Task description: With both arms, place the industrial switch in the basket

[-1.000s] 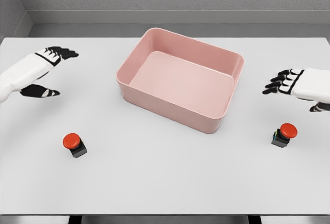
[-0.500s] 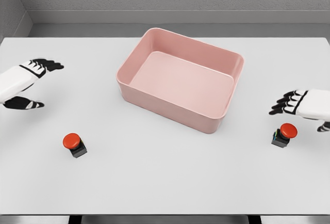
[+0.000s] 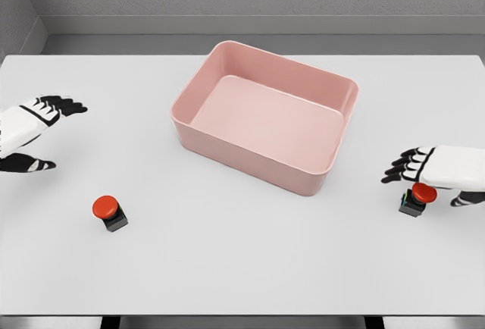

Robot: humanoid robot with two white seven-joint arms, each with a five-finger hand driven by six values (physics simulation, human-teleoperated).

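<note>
Two industrial switches were seen on the white table [image 3: 242, 268], each with a red mushroom cap on a dark base: the left switch [image 3: 108, 212] at the near left, the right switch [image 3: 416, 198] at the near right. Between them and further back sat the pink basket [image 3: 198, 98], with nothing seen inside it. Neither switch was in the basket, so the placing was judged not yet started; the step in hand was judged to be the reach toward the switches.

The right hand [image 3: 432, 170] was seen just above and behind the right switch, fingers [image 3: 400, 168] spread toward the basket side, thumb showing lower near the right edge. Nothing was held by it; whether the cap was touched could not be told, though the palm partly overlapped it. The left hand [image 3: 34, 128] was seen at the far left edge, fingers open and relaxed, nothing gripped, well apart from the left switch and further back than it.

Next move, as judged: the right hand needs to be lowered and closed around the right switch's cap or base, and the left hand needs to be brought nearer and rightward over the left switch before any grip. Then both lifted and carried over the basket rim
</note>
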